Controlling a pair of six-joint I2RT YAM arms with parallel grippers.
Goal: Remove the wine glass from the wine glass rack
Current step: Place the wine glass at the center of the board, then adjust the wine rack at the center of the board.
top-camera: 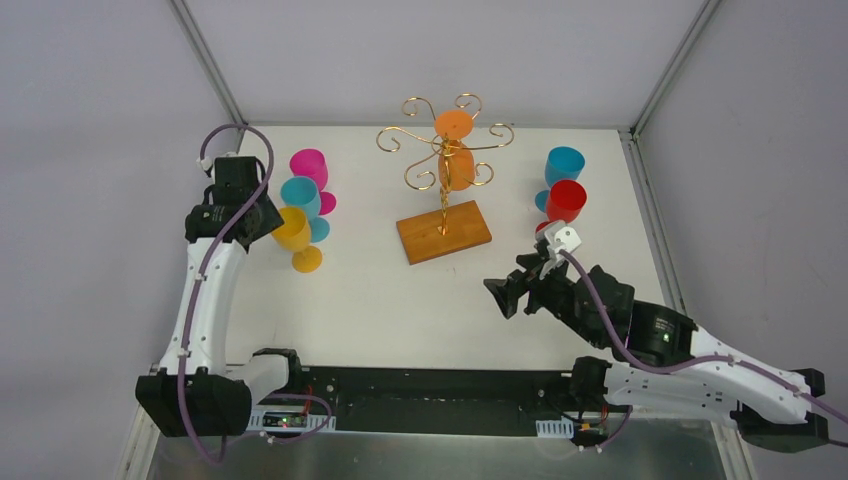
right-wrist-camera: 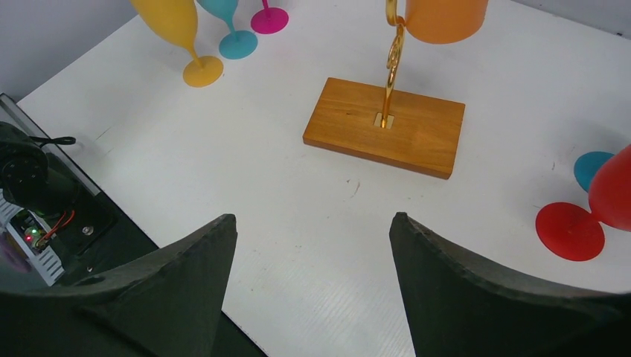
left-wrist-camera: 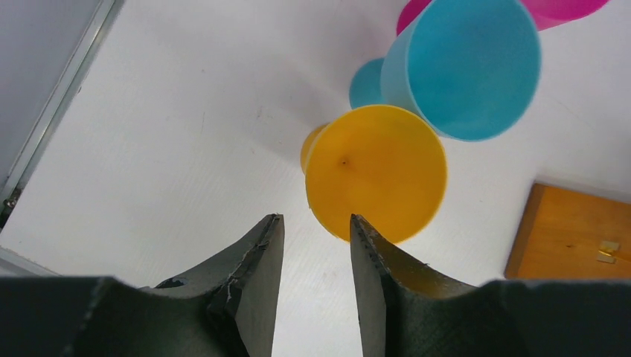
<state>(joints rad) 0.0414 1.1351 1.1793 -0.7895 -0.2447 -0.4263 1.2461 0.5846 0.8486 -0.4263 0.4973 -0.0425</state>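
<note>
The gold wire wine glass rack [top-camera: 443, 150] stands at the back middle on its brown wooden base [top-camera: 443, 232]. An orange wine glass [top-camera: 456, 165] hangs upside down from its arms, foot uppermost. In the right wrist view I see the base [right-wrist-camera: 387, 123], the twisted stem [right-wrist-camera: 392, 59] and the orange bowl [right-wrist-camera: 445, 18]. My right gripper [top-camera: 503, 297] is open and empty, high over the table, in front and to the right of the rack; it also shows in its wrist view [right-wrist-camera: 312, 217]. My left gripper [top-camera: 268, 218] is open and empty, right beside a yellow glass [left-wrist-camera: 376, 171]; its wrist view shows it too [left-wrist-camera: 316, 219].
Yellow [top-camera: 293, 230], cyan [top-camera: 300, 195] and pink [top-camera: 310, 165] glasses stand in a group at the left. A cyan glass [top-camera: 565, 163] and a red glass [top-camera: 566, 200] stand at the right, near my right arm. The table's metal frame [top-camera: 650, 200] runs along the right edge.
</note>
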